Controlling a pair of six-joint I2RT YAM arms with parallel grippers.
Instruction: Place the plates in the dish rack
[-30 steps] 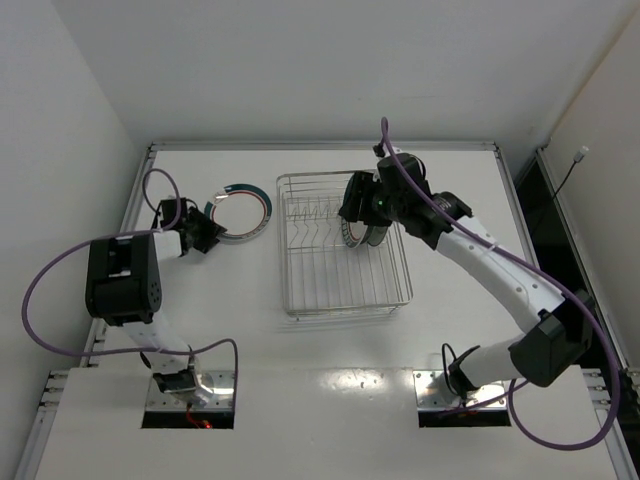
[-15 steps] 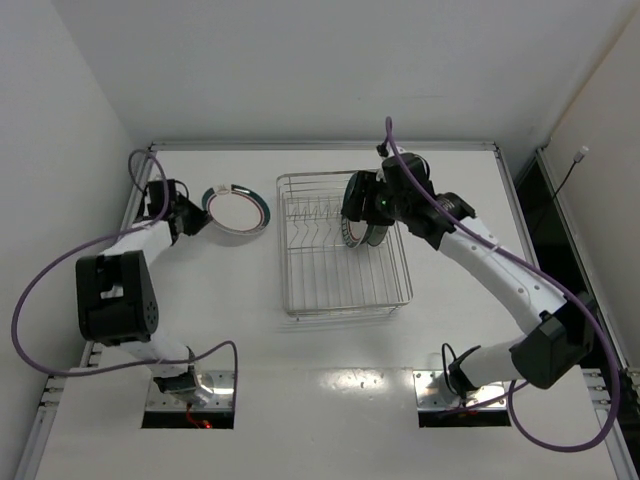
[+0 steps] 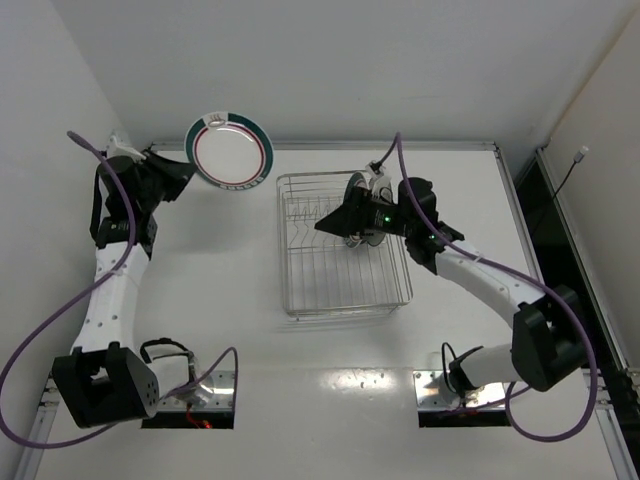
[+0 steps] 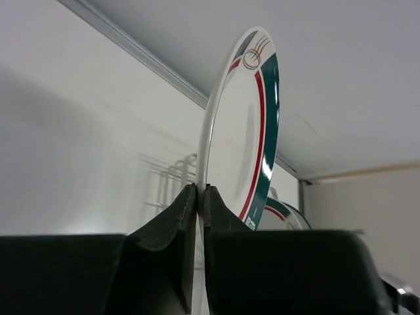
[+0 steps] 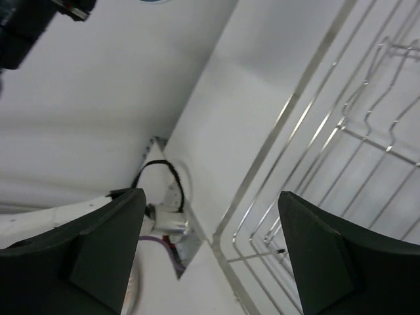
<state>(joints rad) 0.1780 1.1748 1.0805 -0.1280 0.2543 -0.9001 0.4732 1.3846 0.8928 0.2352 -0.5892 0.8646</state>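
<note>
From above, the plate (image 3: 229,150) with the teal rim hung in the air beyond the far-left corner of the dish rack (image 3: 345,280). Only the left wrist view showed the left jaws pinched shut on its rim (the plate appeared edge-on there). The right wrist view showed the right jaws spread wide, empty, over the dish rack.

White table (image 3: 220,290) lies bare left of the rectangular silver wire dish rack (image 3: 345,306), whose near half is free; the spread right end effector (image 3: 325,224) hangs over its far half. The left end effector (image 4: 199,197) pinches a round teal-rimmed white plate (image 3: 229,150) above the far-left corner.
</note>
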